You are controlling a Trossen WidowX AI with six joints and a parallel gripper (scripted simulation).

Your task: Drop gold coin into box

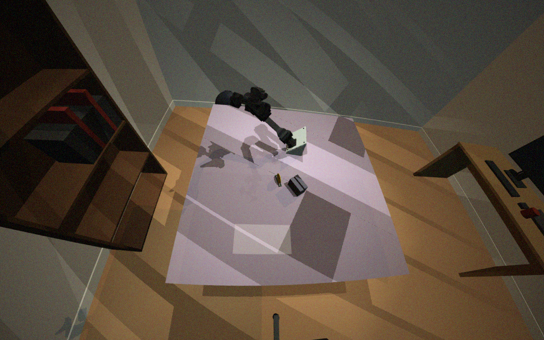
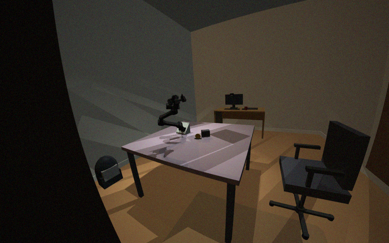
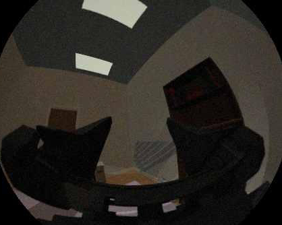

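Note:
The gold coin stands on edge in its small dark holder on the table. The grey box is closed and stands close beside it, to its right in the top and exterior views; a dark line crosses its lid in the top view. My gripper is open and empty, its fingers wide apart in the wrist view. It is raised high above the table and well away from the coin and box, and the wrist view shows neither of them. The holder's shape is too small to make out.
A pale wedge-shaped stand is at the arm's base. The table carries strong light and shadow patches. A bookcase, a desk and a chair stand away from the table.

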